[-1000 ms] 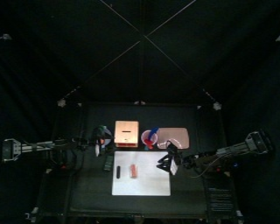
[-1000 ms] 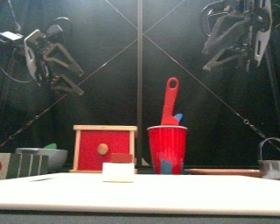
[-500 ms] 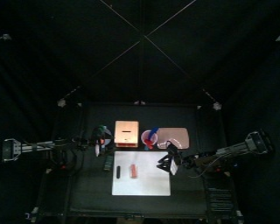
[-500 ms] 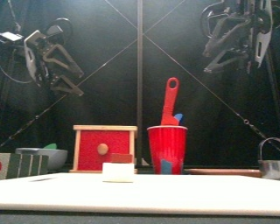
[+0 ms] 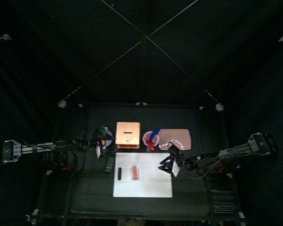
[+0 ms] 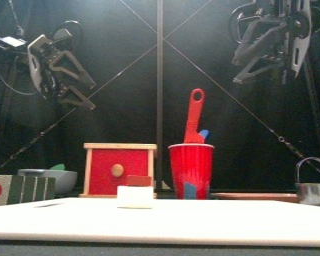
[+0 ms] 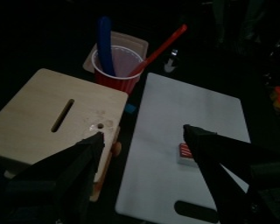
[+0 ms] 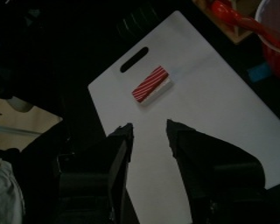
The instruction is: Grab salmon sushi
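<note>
The approach step had not yet closed: both claws, left point(image 7: 140, 162) and right point(image 8: 150, 149), hung apart above the table point(image 5: 79, 181), empty, while the salmon sushi point(image 5: 130, 171) lay on the white board point(image 5: 150, 185) (near the middle), needing a descent

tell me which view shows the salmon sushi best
The right wrist view: the salmon sushi lies unobstructed on the white board, its stripes clear. The left wrist view shows it small beside a pincer jaw. In the top view it is a tiny sliver; the front view shows only its end.
</note>
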You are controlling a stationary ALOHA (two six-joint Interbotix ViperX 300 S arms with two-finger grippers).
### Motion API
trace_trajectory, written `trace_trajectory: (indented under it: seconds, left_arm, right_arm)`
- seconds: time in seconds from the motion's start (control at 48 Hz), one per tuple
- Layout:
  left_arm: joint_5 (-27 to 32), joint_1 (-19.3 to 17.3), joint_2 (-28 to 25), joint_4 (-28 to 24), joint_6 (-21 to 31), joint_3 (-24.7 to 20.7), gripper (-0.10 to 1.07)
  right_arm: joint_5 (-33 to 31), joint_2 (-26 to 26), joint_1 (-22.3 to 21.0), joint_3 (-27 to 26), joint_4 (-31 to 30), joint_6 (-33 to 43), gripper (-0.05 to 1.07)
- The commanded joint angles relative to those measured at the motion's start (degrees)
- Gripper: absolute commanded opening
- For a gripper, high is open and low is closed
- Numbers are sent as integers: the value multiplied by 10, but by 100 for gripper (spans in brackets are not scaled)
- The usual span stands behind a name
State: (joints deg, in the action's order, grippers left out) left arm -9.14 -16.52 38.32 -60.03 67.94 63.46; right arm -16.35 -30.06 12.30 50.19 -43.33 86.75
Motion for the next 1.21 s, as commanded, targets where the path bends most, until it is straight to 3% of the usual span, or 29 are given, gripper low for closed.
trace_trajectory:
  seconds: [0.0, 0.167, 0.375, 0.625, 0.979, 1.188]
  left_arm:
    - [-2, -1, 0, 1, 0, -11, 102]
    - [-36, 4, 2, 1, -2, -11, 102]
    - [-81, -2, 3, -3, -4, -15, 102]
    - [-80, -23, 7, -16, -33, -15, 102]
    - [-79, -64, 12, -12, -96, -21, 102]
    - [-77, -69, 13, -11, -113, -24, 102]
  right_arm:
    - [2, -4, 1, -5, -1, 0, 75]
    - [22, 25, -3, 4, 4, 8, 75]
    - [42, 67, -11, -48, 10, 9, 75]
    - [33, 126, -30, -100, 151, -1, 75]
    - [-72, 217, -26, -188, 285, 4, 76]
    - [-174, 289, -30, -275, 303, 5, 78]
